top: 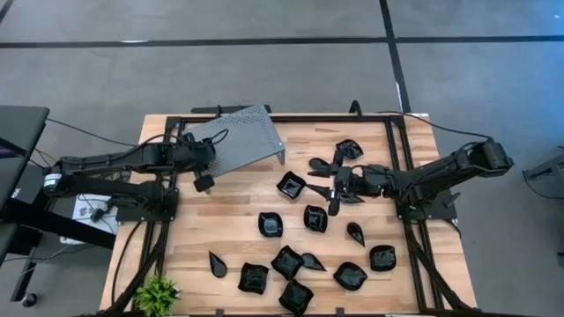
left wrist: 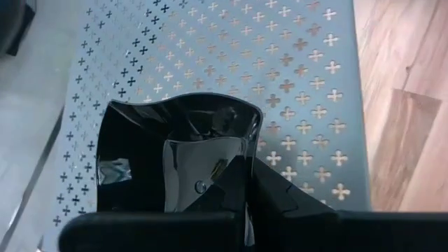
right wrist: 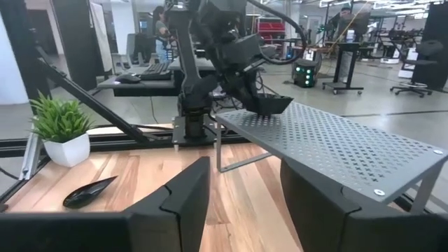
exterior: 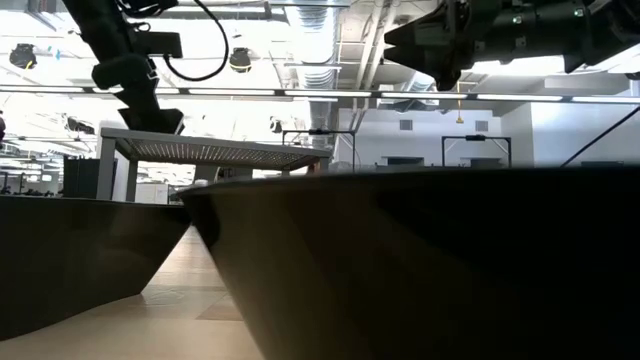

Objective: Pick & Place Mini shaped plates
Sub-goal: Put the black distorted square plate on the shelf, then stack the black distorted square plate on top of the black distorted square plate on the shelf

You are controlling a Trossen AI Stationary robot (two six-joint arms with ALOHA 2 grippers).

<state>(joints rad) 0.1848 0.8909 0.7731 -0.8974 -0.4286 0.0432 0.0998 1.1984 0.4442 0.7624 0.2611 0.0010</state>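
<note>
The left gripper (top: 205, 180) is clamped on a glossy black plate (left wrist: 175, 157), holding it over the near left edge of the grey perforated tray (top: 240, 136). In the left wrist view the plate sits between the dark fingers (left wrist: 280, 199) with the tray's cross-shaped holes right behind it; whether it rests on the metal I cannot tell. From the right wrist view the same plate hangs in the left gripper at the tray's far corner, apparently just at the surface.

The right gripper (top: 335, 189) is out over the middle of the table (top: 176, 264), its fingers (right wrist: 178, 199) spread apart with nothing between them. It hovers among the loose plates: one square plate (top: 291, 185) lies just to its left, another (top: 315, 217) just nearer, and one (top: 349, 149) sits farther off toward the table's far side.

The remaining plates are scattered across the near half of the wood: one (top: 270, 224) mid-table, a small teardrop (top: 355, 233) to the right, a rounded one (top: 382, 257) near the right edge, and a cluster along the near edge, including a leaf shape (top: 217, 264), a square (top: 254, 277) and another (top: 295, 296) at the very front.

A potted plant (top: 157, 292) stands at the near left corner. In the low view two plates loom so close they fill most of the sight.
</note>
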